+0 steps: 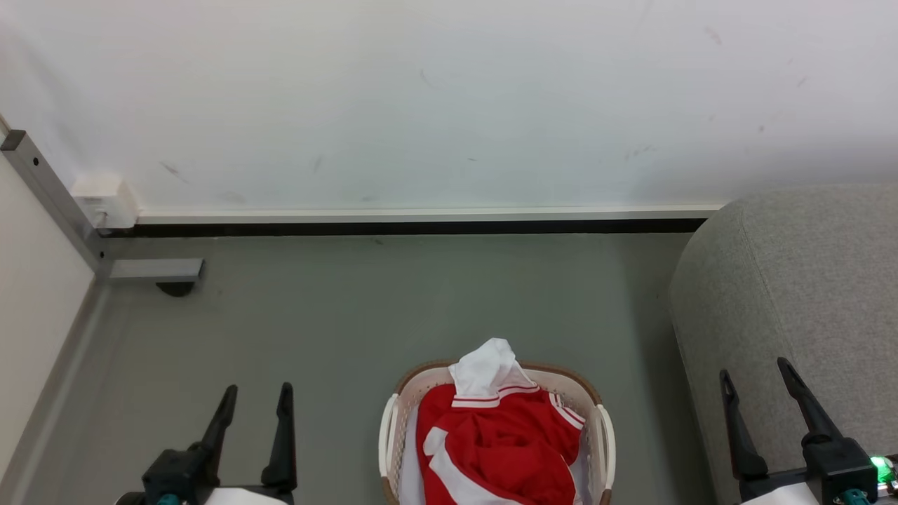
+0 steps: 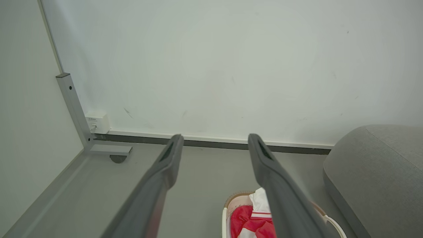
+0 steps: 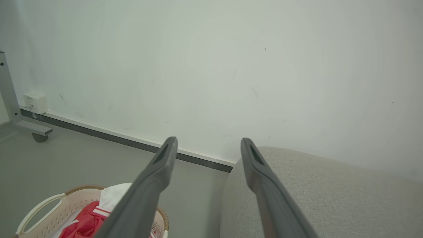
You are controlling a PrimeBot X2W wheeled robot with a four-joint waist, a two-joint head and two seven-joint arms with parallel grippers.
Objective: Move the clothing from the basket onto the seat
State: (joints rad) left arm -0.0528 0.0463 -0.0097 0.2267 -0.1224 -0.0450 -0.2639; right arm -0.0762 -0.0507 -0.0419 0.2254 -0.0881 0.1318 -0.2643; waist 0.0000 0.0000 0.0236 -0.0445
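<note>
- Left tool (image 1: 258,387) sits at the lower left of the head view. Its two dark fingers are spread apart with nothing between them, above the bare grey floor (image 1: 337,315). In its own wrist view (image 2: 215,136) the fingers frame the foot of the wall.
- At the far left, a grey metal frame leg (image 1: 42,186) slants down to a flat foot with a dark caster (image 1: 175,288). A small white box (image 1: 105,201) is fixed low on the wall (image 1: 449,105), just beside the leg.
- In the middle, the basket (image 1: 602,435) stands on the floor between the two tools, well apart from the wall and near the seat's left side.
- Inside the basket lies the clothing (image 1: 505,449): a red heap with white panels and striped trim, with a white part peaking above the far rim. A pale sheet (image 1: 407,468) shows along the inner left wall.
- To the right, the seat (image 1: 793,280) is grey and round-edged, with its back against the wall.
- Right tool (image 1: 753,367) is poised over the seat's near part, with its fingers parted and holding nothing.
- Count: two tools, one basket, one seat, one heap of clothing. I cannot tell how many pieces the heap holds.
</note>
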